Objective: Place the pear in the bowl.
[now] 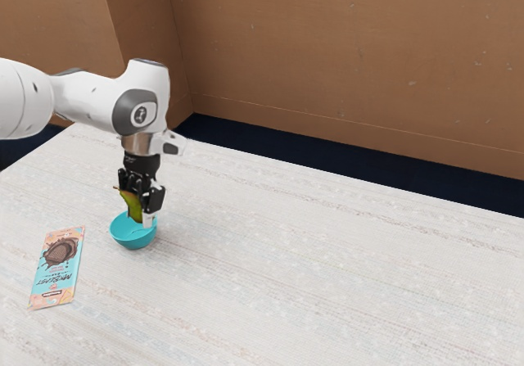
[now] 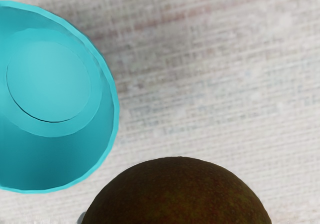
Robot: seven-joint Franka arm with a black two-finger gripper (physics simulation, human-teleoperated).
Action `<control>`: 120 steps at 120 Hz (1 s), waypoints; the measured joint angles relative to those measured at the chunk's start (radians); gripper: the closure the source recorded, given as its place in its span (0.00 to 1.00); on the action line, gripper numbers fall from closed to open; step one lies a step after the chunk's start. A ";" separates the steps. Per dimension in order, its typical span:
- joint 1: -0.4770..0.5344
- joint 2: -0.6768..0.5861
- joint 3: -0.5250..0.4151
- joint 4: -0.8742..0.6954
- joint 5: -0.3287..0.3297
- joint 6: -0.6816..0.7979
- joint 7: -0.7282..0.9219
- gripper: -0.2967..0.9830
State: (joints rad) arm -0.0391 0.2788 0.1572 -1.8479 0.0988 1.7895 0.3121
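While the pick looks done, the place isn't: pear is off the bench, not in the bowl. Left to right, exterior view:

- Packet: flat, rectangular, printed pink and teal, at the bowl's 8 o'clock.
- Bowl: round, smooth turquoise, plastic-looking, faceted rim, circular recess in its floor.
- Pear: green-brown, speckled skin in wrist view, at the bowl's 12 o'clock, stem end toward 10.
- Gripper: black, closed to pear width, fingers gripping it from both sides.
- Bench: pale, streaky, woven-looking top, running out toward 4 o'clock.

Wrist view puts pear beside the rim, so I'd say left to do: centre over bowl, lower, release.
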 joint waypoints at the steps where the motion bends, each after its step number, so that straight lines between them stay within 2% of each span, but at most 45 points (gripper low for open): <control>1: 0.002 -0.005 0.000 -0.007 0.002 0.004 0.002 0.63; 19: 0.061 -0.038 -0.009 -0.071 0.027 0.059 0.044 0.64; 68: 0.147 -0.029 -0.037 -0.046 0.045 0.130 0.129 0.64; 99: 0.165 0.093 -0.037 0.033 0.045 0.161 0.168 0.63; 120: 0.171 0.126 -0.041 0.040 0.045 0.173 0.186 0.64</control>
State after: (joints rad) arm 0.1320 0.4050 0.1164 -1.8074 0.1434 1.9629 0.4984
